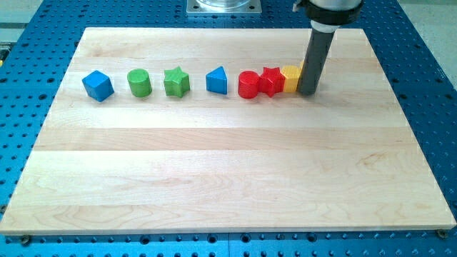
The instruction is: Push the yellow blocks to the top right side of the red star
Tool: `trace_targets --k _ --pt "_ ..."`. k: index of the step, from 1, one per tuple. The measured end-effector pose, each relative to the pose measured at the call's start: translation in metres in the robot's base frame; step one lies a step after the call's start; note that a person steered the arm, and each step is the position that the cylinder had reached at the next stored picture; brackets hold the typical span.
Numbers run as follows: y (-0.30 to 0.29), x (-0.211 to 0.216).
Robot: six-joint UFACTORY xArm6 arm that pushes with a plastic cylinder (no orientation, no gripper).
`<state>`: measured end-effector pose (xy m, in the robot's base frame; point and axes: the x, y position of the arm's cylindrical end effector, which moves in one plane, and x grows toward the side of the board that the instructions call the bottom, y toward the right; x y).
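Observation:
My tip (307,92) rests on the board just right of a yellow block (290,77), touching it. The rod hides most of a second yellow block behind it; only a sliver shows at the rod's left edge. The yellow block presses against the right side of the red star (270,81), which touches the red cylinder (248,84) on its left. The red cylinder, red star and yellow block form one tight row in the upper middle of the board.
Further left in the same row stand a blue triangle (217,81), a green star (176,81), a green cylinder (140,83) and a blue cube (98,85). The wooden board (228,171) lies on a blue perforated table.

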<state>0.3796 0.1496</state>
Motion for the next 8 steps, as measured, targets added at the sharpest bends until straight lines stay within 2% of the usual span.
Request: trace_targets --k 1,2,3,4,5,6,7,8 --pt "-0.009 0.032" --pt "-0.057 0.004" --pt "-0.047 -0.036" --pt "0.001 -0.061" --pt "0.005 -0.028" --pt "0.066 -0.008" --pt "0.089 -0.028" --pt "0.05 -0.052"
